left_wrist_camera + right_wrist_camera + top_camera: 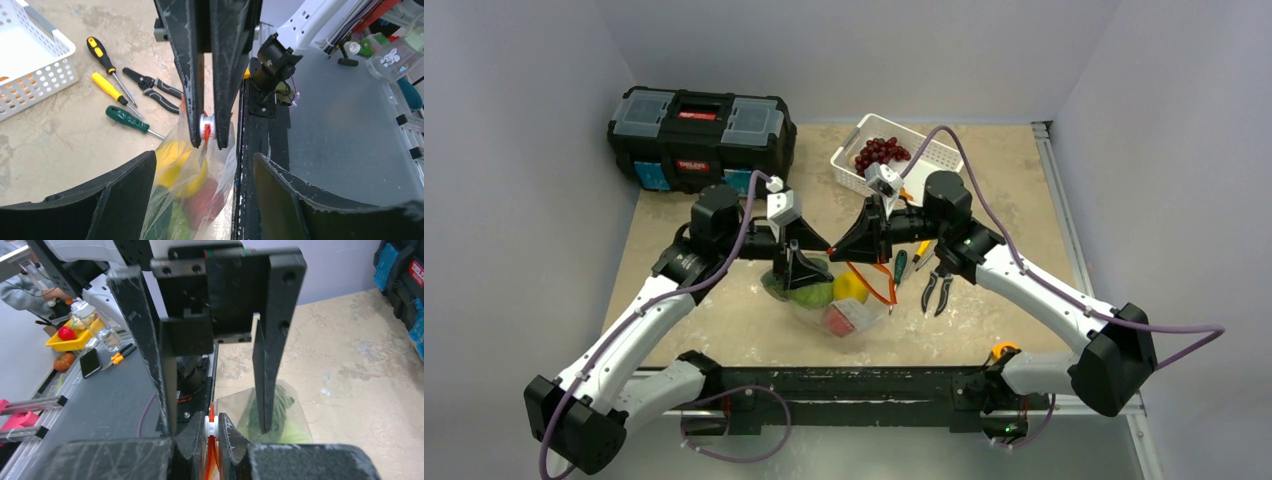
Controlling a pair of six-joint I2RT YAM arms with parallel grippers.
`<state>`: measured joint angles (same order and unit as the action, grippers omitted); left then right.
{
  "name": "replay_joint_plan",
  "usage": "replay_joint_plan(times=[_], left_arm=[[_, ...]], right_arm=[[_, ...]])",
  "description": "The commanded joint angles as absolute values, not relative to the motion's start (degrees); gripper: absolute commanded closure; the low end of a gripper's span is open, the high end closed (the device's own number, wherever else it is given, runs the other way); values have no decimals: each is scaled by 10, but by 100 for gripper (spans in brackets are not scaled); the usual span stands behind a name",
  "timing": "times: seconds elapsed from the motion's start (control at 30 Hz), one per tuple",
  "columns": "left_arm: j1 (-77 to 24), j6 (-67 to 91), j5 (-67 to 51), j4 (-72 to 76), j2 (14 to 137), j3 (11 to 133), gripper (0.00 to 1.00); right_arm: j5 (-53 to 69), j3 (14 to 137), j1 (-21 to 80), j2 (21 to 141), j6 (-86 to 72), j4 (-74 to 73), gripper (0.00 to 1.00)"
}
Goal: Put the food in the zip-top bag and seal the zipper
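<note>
The right gripper (pixel 833 248) pinches the white slider (pixel 207 126); the left gripper (pixel 204 159) stands open, straddling the bag (pixel 192 202). The far-left toolbox (pixel 701 135) labels are unreadable.

Toolbox (pixel 699 138), white basket (pixel 50 75), screwdrivers (pixel 111 88) — pliers (pixel 150 85) beside

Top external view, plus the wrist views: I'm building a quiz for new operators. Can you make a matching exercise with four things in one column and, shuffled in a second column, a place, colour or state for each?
Column one
1. toolbox
2. white basket
3. zip-top bag
4. right pincer

Column two
A. shut on the white slider
B. black, at the far left corner
C. holds dark red grapes
D. clear, with food inside

Pairs: 1-B, 2-C, 3-D, 4-A
</note>
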<state>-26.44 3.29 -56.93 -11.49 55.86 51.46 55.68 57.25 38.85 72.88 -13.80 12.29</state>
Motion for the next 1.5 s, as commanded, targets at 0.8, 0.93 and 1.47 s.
replay_joint_plan(times=[0.8, 0.93, 1.47], left_arm=[[-232, 135, -432, -26, 596, 480, 100], [-232, 134, -432, -10, 586, 470, 100], [-248, 79, -446, -52, 532, 494, 38]], right_arm=[[495, 483, 347, 716, -111, 173, 100], [537, 436, 324, 719, -137, 207, 100], [457, 599, 329, 760, -309, 176, 100]])
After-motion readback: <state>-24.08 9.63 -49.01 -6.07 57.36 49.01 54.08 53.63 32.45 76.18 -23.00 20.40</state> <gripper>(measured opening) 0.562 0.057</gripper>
